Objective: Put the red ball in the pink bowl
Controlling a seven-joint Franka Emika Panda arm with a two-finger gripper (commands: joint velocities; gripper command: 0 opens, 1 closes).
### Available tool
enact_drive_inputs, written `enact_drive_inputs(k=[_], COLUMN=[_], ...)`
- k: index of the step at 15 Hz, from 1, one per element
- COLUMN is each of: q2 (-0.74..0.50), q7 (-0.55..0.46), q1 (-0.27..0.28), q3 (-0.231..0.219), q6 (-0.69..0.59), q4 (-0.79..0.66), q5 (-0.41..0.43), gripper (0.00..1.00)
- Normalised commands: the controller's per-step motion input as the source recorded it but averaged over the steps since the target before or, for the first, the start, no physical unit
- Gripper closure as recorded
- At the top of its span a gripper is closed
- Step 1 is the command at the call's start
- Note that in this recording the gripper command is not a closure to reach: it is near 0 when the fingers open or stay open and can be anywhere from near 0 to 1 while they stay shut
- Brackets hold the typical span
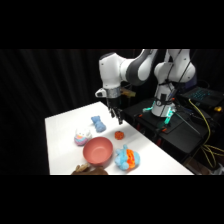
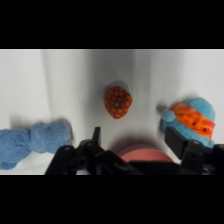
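Nearest the side camera, at the table's front edge, a dark brownish shape [image 1: 89,170] shows, too cut off to identify; just behind it the pink bowl [image 1: 98,151] sits upright on the white table [image 1: 62,145], with a blue plush toy with orange patches [image 1: 127,158] close on its right and a small white-and-pastel round toy [image 1: 82,136] just to its left; the red ball [image 1: 119,135] lies on the table slightly beyond the bowl, apart from its rim; farther back lies a small blue plush [image 1: 98,123]; the gripper [image 1: 118,118] hangs above the ball without touching it, its fingers spread wide and holding nothing, as the wrist view shows, the ball lying between them below.
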Motion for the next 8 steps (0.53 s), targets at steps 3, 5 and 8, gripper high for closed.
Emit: enact_drive_inputs(k=[3, 5, 8], q2=[0.16, 0.31, 0.33], q7=[-0.08, -0.11, -0.16], q1=[0.04, 0.043, 0.02], q3=[0.02, 0.037, 0.058], q6=[0.42, 0.4, 0.33], q4=[-0.12, 0.03, 0.12], q5=[0.063, 0.067, 0.107], gripper=[0.0, 0.0, 0.0])
